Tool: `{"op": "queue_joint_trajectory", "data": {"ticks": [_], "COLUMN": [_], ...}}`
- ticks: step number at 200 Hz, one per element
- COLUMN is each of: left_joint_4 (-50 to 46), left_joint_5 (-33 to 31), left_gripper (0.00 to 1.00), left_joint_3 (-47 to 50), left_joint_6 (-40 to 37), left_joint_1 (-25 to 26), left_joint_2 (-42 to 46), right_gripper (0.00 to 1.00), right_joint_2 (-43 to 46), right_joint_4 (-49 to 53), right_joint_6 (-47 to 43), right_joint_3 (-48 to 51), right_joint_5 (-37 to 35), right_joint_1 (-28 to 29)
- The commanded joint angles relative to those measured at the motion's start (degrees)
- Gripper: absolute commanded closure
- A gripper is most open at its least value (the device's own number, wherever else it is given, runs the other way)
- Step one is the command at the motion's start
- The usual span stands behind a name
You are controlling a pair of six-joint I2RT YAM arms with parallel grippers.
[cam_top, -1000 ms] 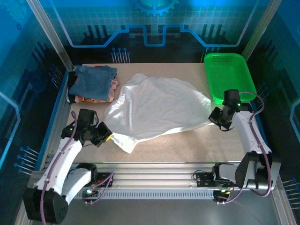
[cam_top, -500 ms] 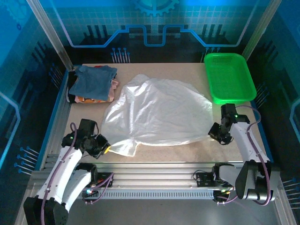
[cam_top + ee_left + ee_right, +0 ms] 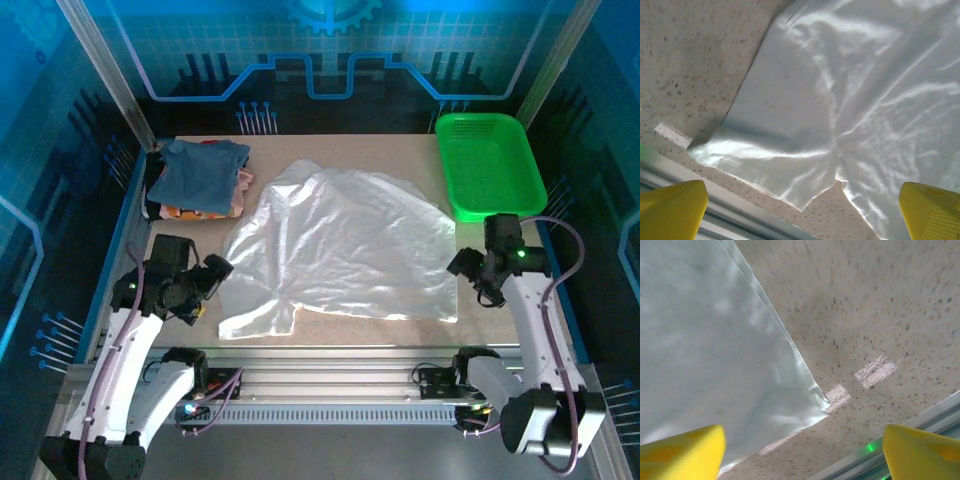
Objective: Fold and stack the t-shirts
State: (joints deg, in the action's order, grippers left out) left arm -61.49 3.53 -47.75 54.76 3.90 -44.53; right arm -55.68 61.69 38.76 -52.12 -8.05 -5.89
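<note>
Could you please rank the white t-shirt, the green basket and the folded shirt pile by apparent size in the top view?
1. white t-shirt
2. green mesh basket
3. folded shirt pile, only slightly smaller than the basket; those two are close.

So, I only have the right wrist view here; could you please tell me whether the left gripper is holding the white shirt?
Observer: No, the left gripper is open, and the white t-shirt lies spread out on the table ahead of it.
Operator: Thank you. Where are the other shirts?
Observer: A folded pile sits at the far left corner, a slate-blue shirt on top.
Operator: And the basket?
Observer: The green basket stands at the far right corner, beside the white t-shirt's far right edge.
</note>
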Motion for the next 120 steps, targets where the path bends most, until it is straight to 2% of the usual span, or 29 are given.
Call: {"op": "queue_joint_trajectory", "data": {"ticks": [1,27,73,120], "left_joint_4": [-3.3,-0.6,1.9,6.0], "left_joint_5": [-0.8,4.1,6.2,8.9], "left_gripper": [0.01,0.01,0.01,0.06], "left_joint_3": [0.2,4.7,10.6,15.9], "left_joint_6": [-2.2,-1.6,-0.8,0.3], "left_joint_1": [-0.4,-0.6,-0.6,-0.6], "left_joint_2": [-3.0,-6.7,-7.1,-7.4], "right_gripper": [0.11,0.13,0.16,0.23], "right_joint_2": [-0.6,-1.5,-0.2,-1.8], "right_joint_4": [2.3,3.3,4.9,1.9], "right_joint_6": [-1.2,-0.9,1.1,3.3], "right_joint_3": [-1.6,0.6,7.8,13.2], "right_joint_5": [4.7,10.3,10.9,12.1], "right_joint_1": [-1.1,-1.1,-1.6,-1.8]}}
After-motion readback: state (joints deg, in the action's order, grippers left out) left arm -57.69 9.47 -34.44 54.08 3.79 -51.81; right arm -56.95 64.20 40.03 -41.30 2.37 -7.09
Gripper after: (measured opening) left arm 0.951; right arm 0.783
